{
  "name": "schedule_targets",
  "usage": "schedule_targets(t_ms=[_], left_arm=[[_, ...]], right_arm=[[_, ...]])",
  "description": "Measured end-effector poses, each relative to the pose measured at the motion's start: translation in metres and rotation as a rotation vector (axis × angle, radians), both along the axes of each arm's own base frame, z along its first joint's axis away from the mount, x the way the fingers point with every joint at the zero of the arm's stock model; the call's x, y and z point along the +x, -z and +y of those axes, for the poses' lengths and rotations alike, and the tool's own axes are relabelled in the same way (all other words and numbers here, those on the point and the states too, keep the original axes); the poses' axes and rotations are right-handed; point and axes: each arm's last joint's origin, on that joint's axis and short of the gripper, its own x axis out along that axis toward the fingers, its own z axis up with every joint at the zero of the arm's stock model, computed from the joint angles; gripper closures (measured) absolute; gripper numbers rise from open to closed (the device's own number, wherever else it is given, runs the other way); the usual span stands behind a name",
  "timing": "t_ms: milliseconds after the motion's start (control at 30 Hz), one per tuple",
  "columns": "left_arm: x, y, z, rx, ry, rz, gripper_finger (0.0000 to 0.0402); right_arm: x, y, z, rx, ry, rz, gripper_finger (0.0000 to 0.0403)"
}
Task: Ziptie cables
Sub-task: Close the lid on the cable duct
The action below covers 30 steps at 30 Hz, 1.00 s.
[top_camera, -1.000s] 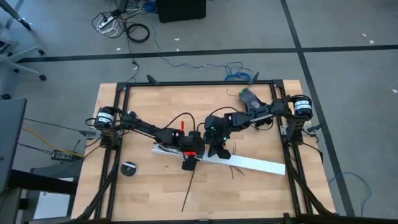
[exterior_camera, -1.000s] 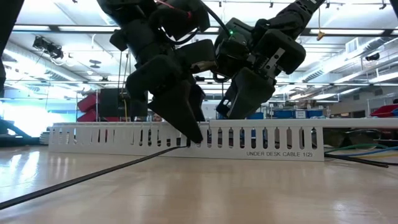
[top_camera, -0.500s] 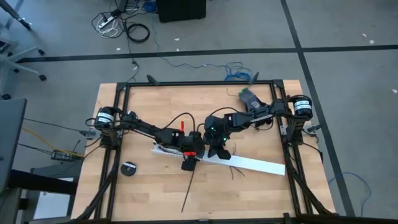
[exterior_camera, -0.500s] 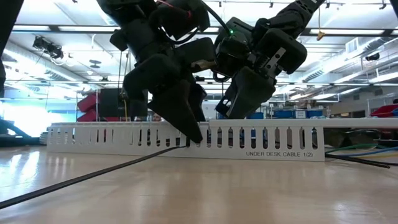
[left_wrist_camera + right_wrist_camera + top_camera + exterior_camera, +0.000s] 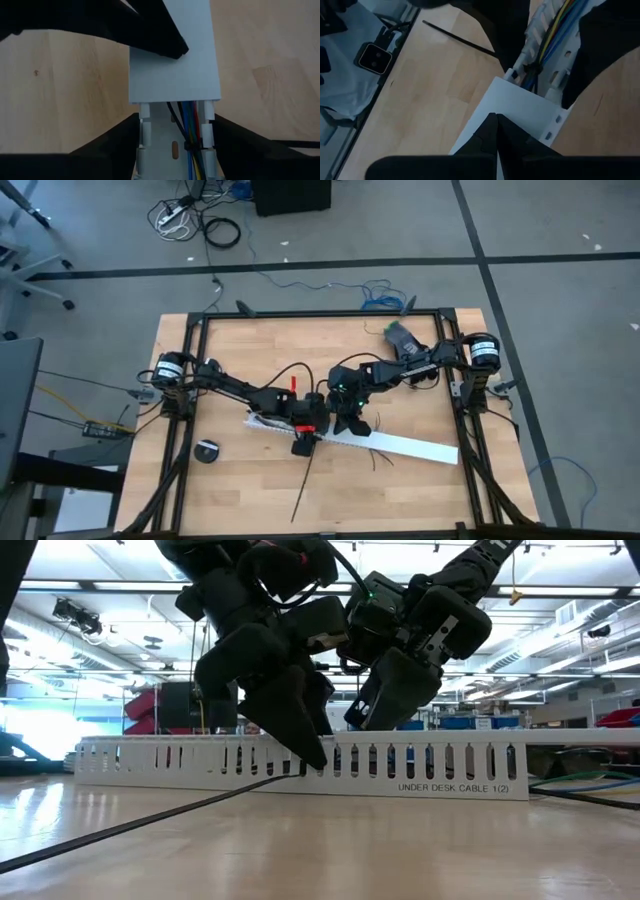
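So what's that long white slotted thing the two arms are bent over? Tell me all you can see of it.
The white channel looks like plastic: a long, low trough with walls cut into upright slots, printed "UNDER DESK CABLE 1(2)". It lies flat and slanted across the wooden table. A smooth lid covers part of it; in the open part, the cables run lengthwise, with a thin black band across them. The left gripper straddles its walls, and the right gripper, shut, is at the lid. The ziptie runs from its wall across the table.
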Motion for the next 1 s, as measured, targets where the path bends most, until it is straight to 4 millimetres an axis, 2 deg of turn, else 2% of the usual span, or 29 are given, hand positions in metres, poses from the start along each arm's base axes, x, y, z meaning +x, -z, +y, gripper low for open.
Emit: schedule_targets(t_ms=[200,500,867,1000], left_arm=[[0.000,0.000,0.000,-0.002,-0.002,0.000,0.0182],[-0.001,0.000,0.000,-0.004,-0.006,0.006,0.0182],[-0.002,0.000,0.001,0.028,-0.027,0.019,0.0182],[-0.004,0.000,0.002,0.042,-0.036,0.040,0.0169]], right_arm=[[0.000,0.000,-0.001,-0.002,0.001,-0.009,0.0403],[0.007,0.013,-0.003,0.038,-0.036,-0.010,0.0403],[0.009,0.010,-0.004,0.023,-0.034,0.006,0.0403],[0.008,0.011,-0.004,0.020,-0.027,0.020,0.0403]])
